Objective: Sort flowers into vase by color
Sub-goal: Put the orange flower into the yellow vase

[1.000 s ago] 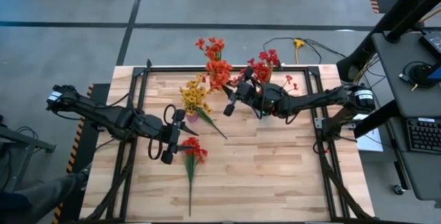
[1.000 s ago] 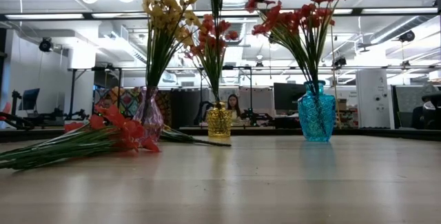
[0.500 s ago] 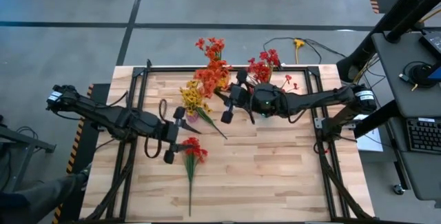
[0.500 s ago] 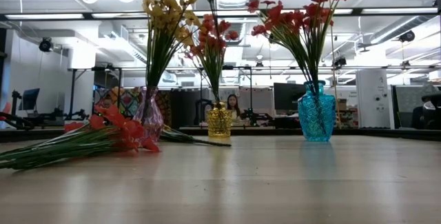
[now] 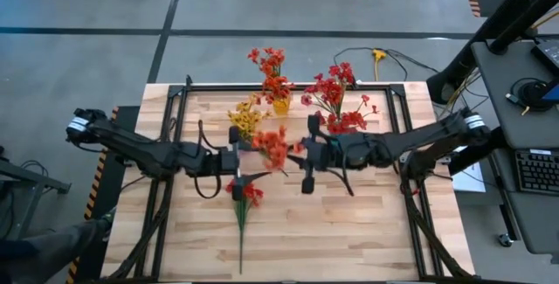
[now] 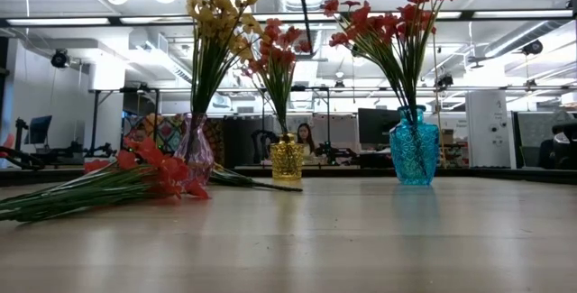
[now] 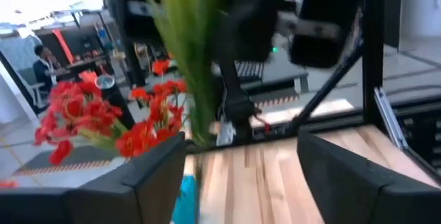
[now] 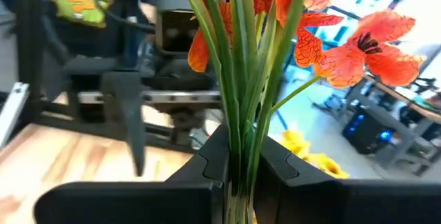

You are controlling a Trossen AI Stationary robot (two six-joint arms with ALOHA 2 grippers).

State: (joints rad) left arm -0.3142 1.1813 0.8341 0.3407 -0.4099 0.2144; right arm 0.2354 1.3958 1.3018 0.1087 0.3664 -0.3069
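Orange spray [image 5: 273,147] now mid-table, R gripper [image 5: 307,160].

Wooden table [image 5: 349,223]; grey floor [image 5: 87,57]; yellow cable [image 5: 377,55]; desk with keyboard [image 5: 534,172]; person [image 6: 305,138] beyond

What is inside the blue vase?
The blue vase holds red flowers; their green stems show through the glass. The vase's bottom inside cannot be made out.

Three vases [image 6: 287,159] behind loose flowers [image 6: 108,183]
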